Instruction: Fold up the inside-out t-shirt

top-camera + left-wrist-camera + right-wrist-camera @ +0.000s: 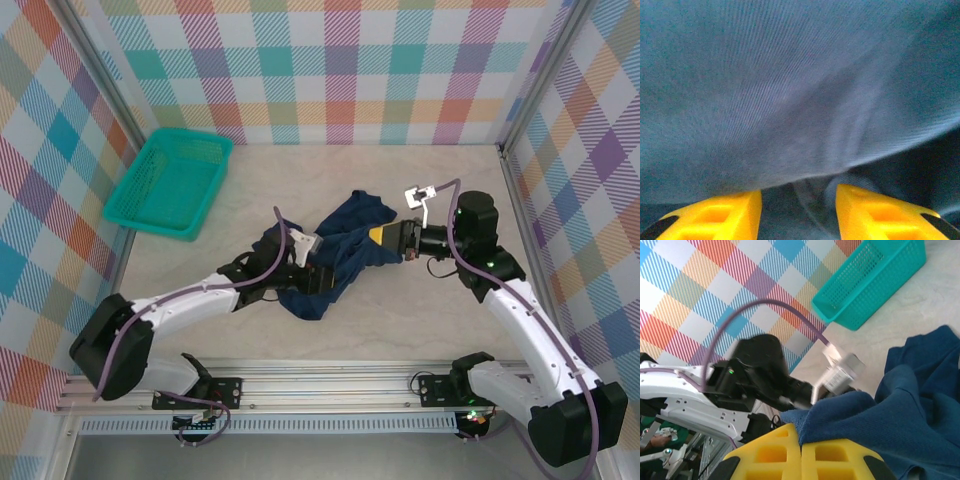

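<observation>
Dark navy inside-out t-shirt [345, 250], soft cloth, not folded: crumpled into a long diagonal bunch at mid table [400, 175], upper end far-right, lower end near-left

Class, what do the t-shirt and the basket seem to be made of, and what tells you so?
The t-shirt looks like soft knitted cloth, matte navy: fine diagonal ribs, limp folds. The basket is probably moulded plastic, teal: stiff, evenly perforated walls.

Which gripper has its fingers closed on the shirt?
The right gripper: its yellow fingers meet, pinching the t-shirt. The left gripper has its fingers apart.
</observation>
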Robot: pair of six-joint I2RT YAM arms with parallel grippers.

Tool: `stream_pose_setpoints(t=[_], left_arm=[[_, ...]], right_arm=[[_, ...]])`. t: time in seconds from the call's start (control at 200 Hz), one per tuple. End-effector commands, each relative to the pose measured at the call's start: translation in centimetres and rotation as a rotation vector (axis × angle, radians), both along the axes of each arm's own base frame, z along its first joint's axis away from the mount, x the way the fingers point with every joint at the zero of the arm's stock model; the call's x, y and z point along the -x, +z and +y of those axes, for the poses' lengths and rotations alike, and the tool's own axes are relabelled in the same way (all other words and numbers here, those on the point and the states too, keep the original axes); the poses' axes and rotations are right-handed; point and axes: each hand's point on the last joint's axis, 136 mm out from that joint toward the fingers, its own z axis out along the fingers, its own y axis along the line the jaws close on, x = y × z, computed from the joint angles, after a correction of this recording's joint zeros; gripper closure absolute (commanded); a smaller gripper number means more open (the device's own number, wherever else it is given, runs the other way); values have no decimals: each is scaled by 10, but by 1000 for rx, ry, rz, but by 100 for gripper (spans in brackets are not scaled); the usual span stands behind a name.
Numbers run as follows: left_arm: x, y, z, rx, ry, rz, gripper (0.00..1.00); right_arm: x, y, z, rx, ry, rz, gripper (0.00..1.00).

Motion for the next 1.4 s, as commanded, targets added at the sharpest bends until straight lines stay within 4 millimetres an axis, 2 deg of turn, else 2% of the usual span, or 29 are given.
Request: stream_pose_setpoints(t=[0.0,0.105,0.185,0.425,0.565,0.655,0.76,0.84,0.91,1.05,1.19,1.29,1.395], left_arm=[[4,34,8,24,-1,-112,54],[10,55,12,61,-19,-169,51],[14,70,5,95,-62,-190,48],[9,78,-24,89,-174,-181,42],[-3,77,-41,94,-197,-173,41],[-9,72,-53,96,-219,-150,47],[-12,68,-59,109,-235,-131,72],[-3,82,-60,190,-282,-103,92],[7,104,-55,296,-320,-79,100],[34,144,-37,459,-364,-62,100],[60,168,-28,547,-432,-36,100],[76,179,-22,582,-492,-43,100],[81,180,-19,579,-506,-57,100]], right_arm=[[6,-8,0,23,48,-8,100],[6,-11,0,28,51,-11,100],[5,-12,1,26,56,-9,100],[4,-15,3,17,63,1,100],[6,-19,3,17,72,3,100],[10,-20,2,21,79,-1,100],[15,-21,-1,42,72,-24,100],[14,-28,-7,90,30,-33,100],[8,-37,-14,149,-37,-39,100],[-8,-51,-31,241,-176,-66,100],[-13,-52,-26,223,-162,-65,100],[-19,-58,-27,246,-171,-42,100],[-22,-61,-27,263,-173,-34,100]])
